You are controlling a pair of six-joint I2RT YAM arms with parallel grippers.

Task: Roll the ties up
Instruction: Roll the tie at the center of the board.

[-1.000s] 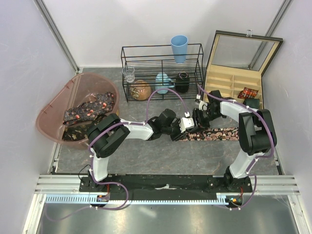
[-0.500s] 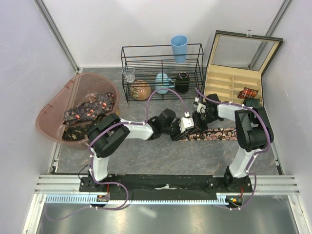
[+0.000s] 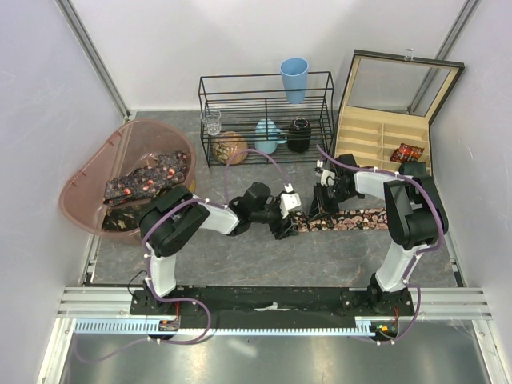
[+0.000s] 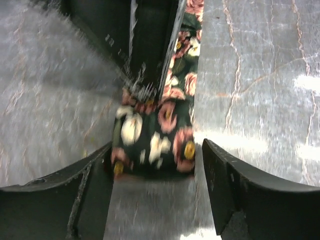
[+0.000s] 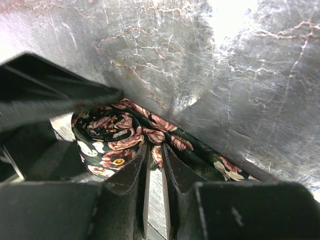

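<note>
While the tie (image 3: 352,218) is lying flat along the table (image 3: 240,256) in front of the right arm, its end nearest the left arm is sitting curled into a small, loose coil. The left gripper (image 4: 157,150) is standing released, its jaws spread to either side of that coil. One finger (image 4: 90,190) is touching the fabric and the other is standing just clear of it. The right gripper (image 5: 154,150) is bearing down just behind the coil, its fingers drawn almost together and nipping a fold of the tie between their tips. More ties (image 3: 148,180) are lying heaped in the tub (image 3: 88,172) at far left, well apart from both grippers. A rolled tie (image 3: 406,152) is sitting in a compartment of the open box (image 3: 364,132) at right.
</note>
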